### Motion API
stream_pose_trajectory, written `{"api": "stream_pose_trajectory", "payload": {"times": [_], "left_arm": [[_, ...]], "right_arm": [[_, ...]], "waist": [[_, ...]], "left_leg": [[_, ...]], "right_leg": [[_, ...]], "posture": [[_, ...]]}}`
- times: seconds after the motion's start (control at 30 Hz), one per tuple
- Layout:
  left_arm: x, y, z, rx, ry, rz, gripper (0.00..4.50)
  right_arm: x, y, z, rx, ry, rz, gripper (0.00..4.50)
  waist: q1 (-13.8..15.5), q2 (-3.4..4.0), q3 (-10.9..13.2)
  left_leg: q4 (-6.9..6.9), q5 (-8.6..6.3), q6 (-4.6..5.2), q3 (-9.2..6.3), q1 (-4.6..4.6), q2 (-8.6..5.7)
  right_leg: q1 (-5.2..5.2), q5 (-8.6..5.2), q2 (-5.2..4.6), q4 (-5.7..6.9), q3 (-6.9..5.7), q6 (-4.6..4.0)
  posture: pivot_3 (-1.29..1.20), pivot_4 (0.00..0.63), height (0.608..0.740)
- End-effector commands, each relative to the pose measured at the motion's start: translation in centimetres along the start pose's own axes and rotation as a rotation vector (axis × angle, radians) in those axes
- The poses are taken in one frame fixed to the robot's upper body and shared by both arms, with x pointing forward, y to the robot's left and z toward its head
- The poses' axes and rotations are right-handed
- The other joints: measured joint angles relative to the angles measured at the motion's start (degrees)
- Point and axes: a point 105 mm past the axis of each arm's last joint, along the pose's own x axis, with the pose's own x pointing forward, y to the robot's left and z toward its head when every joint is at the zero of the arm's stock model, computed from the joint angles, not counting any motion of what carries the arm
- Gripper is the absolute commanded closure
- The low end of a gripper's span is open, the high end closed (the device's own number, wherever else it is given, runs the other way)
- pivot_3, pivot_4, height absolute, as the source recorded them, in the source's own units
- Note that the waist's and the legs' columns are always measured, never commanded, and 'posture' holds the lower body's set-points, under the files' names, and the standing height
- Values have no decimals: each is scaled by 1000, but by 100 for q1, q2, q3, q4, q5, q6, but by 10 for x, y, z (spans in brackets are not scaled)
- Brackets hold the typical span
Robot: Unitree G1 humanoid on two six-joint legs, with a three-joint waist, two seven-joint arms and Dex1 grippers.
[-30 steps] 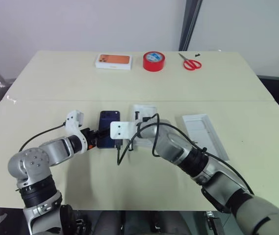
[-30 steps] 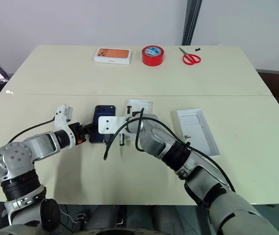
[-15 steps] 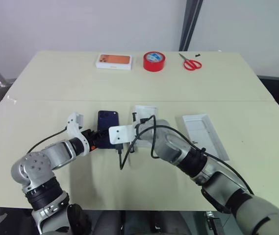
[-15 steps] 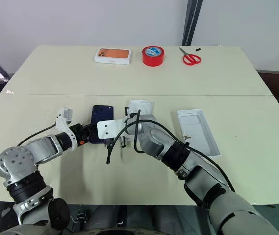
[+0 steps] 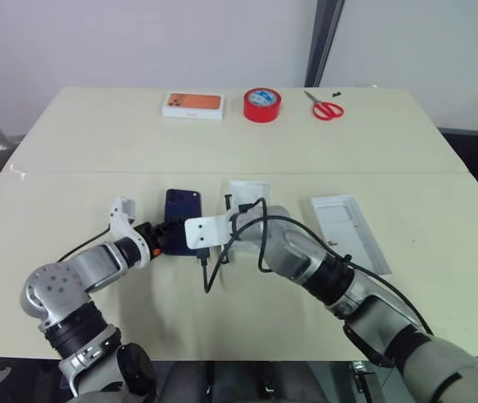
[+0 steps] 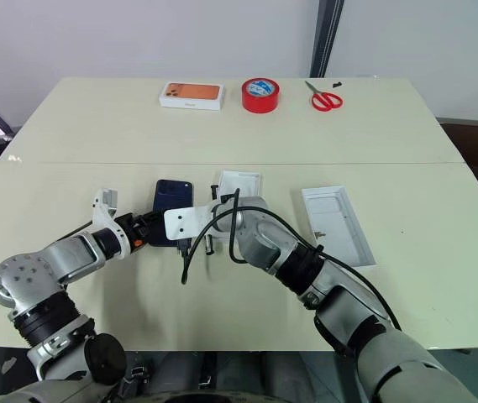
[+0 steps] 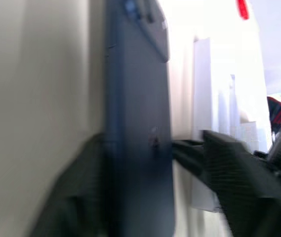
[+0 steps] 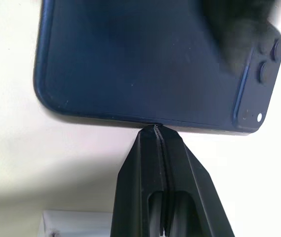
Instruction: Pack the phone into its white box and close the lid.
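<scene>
Fingers of the left gripper (image 7: 145, 163) straddle the phone (image 5: 183, 220) in the left wrist view, one dark finger on each side of its near end, though blur keeps me from telling whether they press on it. From the head camera the phone's near end is partly hidden by the right wrist's white bracket. The right gripper (image 8: 156, 143) has its two fingers pressed flat together, their tips touching the phone's long edge.

The phone lies back-up on the table (image 5: 87, 143), glossy navy with rounded corners and a raised camera cluster at its far corner. Just to its right sits a white box (image 5: 247, 190), partly covered by the right arm, so its inside cannot be made out. Well to the right lies the box's white lid (image 5: 352, 228), apart from everything.

Along the table's far edge stand a white box with orange picture (image 5: 193, 104), a red tape roll (image 5: 262, 104) and red scissors (image 5: 326, 107). Bare tabletop spreads to the left of the phone and between the near things and the far row.
</scene>
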Motion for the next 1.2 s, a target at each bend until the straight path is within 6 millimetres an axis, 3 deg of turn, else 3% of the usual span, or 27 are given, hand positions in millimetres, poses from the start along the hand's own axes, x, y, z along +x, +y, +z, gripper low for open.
{"api": "stream_pose_trajectory", "payload": {"times": [0.03, 0.33, 0.43, 0.67, 0.83, 1.0, 1.2], "left_arm": [[-2, -8, 5, 5, -19, -37, 3156], [-7, -7, 13, -81, -100, -65, 3156], [-9, -7, 15, -96, -118, -69, 4437], [-12, -12, 20, -97, -139, -91, 4474], [-9, -45, 33, -67, -191, -216, 4474], [16, -85, 18, -63, -121, -327, 4474], [40, -93, -1, -87, -26, -309, 4474]], "right_arm": [[-10, -12, 15, 2, -64, -45, 4500], [-36, -25, 26, 100, -149, -69, 4500], [-44, -30, 25, 152, -172, -77, 4500], [-62, -41, 10, 233, -183, -112, 4500], [-92, -38, -4, 305, -271, -91, 4500], [-123, -22, -33, 432, -336, -61, 4500], [-136, -15, -61, 516, -285, -88, 4500]], "waist": [[-2, 0, 0], [4, -1, 1], [3, -4, 0], [-1, -6, 1], [42, -20, 10], [74, -23, 11], [-27, -24, 13]], "left_leg": [[0, 0, 0, 0, 0, 0], [-1, -2, 2, -2, -2, 1], [-1, -2, 2, -2, -2, 1], [-2, -4, 6, -3, -2, 1], [-2, -4, 6, -4, -9, 1], [-1, -5, 7, -7, -12, -1], [-8, -5, 8, -3, -1, 7]], "right_leg": [[0, 0, 0, 0, 0, 0], [-2, 0, 1, 0, 0, 0], [-2, 0, 1, 0, -1, 0], [-3, 0, 1, -1, 0, 0], [-5, 0, 1, -7, -3, 0], [3, 1, -3, -19, -6, 1], [-2, 0, 15, -3, 3, 1]], "posture": [[0, 150, 733], [0, 150, 733], [0, 150, 733], [0, 150, 733], [0, 150, 733], [0, 150, 733], [0, 150, 733]]}}
